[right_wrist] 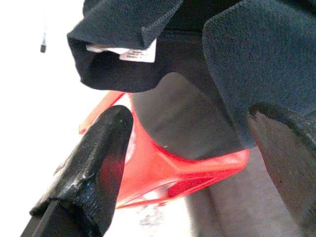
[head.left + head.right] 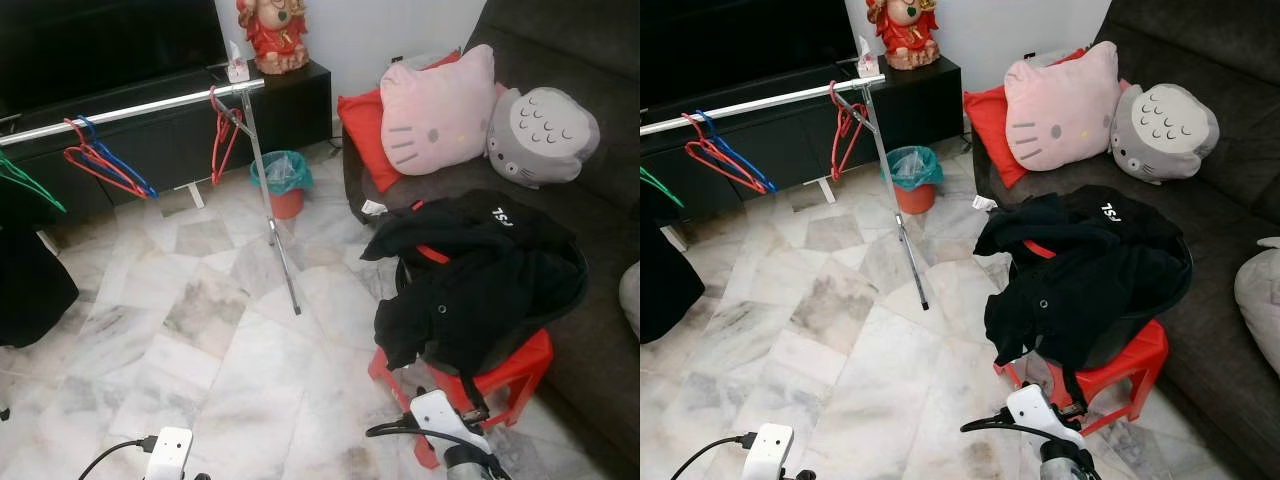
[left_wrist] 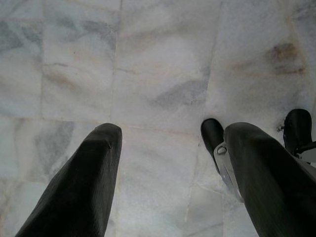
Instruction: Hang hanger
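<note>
Marble floor [image 2: 230,330], rail [image 2: 130,108] already carrying red and blue hangers [image 2: 100,160]. Black garment [image 2: 480,280] with a red hanger inside sits piled on red stool [image 2: 520,365], not yet picked up. Right gripper [image 1: 192,163] spread open near stool, empty; left gripper [image 3: 168,168] open over floor. Nothing hung yet.

Jacket [image 2: 480,280] on stool [image 2: 520,365], rack [image 2: 140,108] left.

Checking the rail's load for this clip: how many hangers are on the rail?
5 that I can make out on the rail: a red pair near its right end, a red hanger and blue hanger together mid-rail, a green hanger at the left edge. More may be overlapping.
</note>
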Robot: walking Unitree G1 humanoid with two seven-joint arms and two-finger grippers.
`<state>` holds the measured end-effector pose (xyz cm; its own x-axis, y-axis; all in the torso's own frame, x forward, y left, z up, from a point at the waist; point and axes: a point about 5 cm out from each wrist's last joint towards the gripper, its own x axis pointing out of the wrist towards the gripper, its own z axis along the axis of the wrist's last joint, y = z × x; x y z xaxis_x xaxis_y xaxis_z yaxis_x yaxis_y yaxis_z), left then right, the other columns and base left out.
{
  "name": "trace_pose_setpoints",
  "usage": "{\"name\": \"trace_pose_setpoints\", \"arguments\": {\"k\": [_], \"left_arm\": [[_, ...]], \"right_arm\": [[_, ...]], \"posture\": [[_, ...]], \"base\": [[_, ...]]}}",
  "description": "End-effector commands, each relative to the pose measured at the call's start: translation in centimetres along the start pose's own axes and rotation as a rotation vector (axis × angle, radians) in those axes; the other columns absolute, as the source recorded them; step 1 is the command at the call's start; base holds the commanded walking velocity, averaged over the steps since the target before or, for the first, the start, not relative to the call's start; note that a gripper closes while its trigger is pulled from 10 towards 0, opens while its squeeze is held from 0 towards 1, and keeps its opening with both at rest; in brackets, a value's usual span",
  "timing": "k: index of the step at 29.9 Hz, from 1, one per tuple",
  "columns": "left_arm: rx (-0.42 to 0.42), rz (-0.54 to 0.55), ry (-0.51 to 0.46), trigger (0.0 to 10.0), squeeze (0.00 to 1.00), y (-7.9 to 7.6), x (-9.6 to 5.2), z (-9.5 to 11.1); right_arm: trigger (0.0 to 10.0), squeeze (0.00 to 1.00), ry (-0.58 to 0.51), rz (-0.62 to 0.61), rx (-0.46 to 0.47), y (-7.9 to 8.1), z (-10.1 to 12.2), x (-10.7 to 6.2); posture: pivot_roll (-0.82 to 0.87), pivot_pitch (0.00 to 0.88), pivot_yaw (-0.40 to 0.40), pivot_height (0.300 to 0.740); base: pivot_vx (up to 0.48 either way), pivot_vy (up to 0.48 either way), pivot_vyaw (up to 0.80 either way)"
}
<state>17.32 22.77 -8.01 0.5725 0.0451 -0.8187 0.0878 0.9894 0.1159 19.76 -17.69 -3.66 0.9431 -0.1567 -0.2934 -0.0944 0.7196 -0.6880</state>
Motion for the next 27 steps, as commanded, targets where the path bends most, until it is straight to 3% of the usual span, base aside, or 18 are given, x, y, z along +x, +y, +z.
{"name": "trace_pose_setpoints", "arguments": {"k": [1,5,19,21,27], "left_arm": [[0.005,0.003,0.011,10.0,0.00,0.2,-0.1,-0.3],[0.006,0.002,0.011,10.0,0.00,0.2,-0.1,-0.3],[0.004,0.003,0.011,10.0,0.00,0.3,-0.1,-0.3],[0.005,0.003,0.011,10.0,0.00,0.2,-0.1,-0.3],[0.008,0.002,0.010,10.0,0.00,0.3,-0.1,-0.3]], "right_arm": [[10.0,0.00,-0.030,-0.012,-0.024,0.1,0.4,0.1],[10.0,0.00,-0.084,-0.079,-0.130,-0.5,0.8,0.8],[10.0,0.00,-0.086,-0.124,-0.224,0.1,0.7,1.5],[10.0,0.00,-0.110,-0.142,-0.274,0.1,0.9,1.6],[10.0,0.00,-0.122,-0.275,-0.319,-1.4,0.8,2.0]], "posture": [[-0.15,0.000,0.081,0.740],[-0.15,0.000,0.082,0.740],[-0.14,0.000,0.090,0.740],[-0.14,0.000,0.092,0.740],[-0.14,0.000,0.094,0.740]], "base": [[0.000,0.000,0.00],[0.000,0.000,0.00],[0.000,0.000,0.00],[0.000,0.000,0.00],[0.000,0.000,0.00]]}}
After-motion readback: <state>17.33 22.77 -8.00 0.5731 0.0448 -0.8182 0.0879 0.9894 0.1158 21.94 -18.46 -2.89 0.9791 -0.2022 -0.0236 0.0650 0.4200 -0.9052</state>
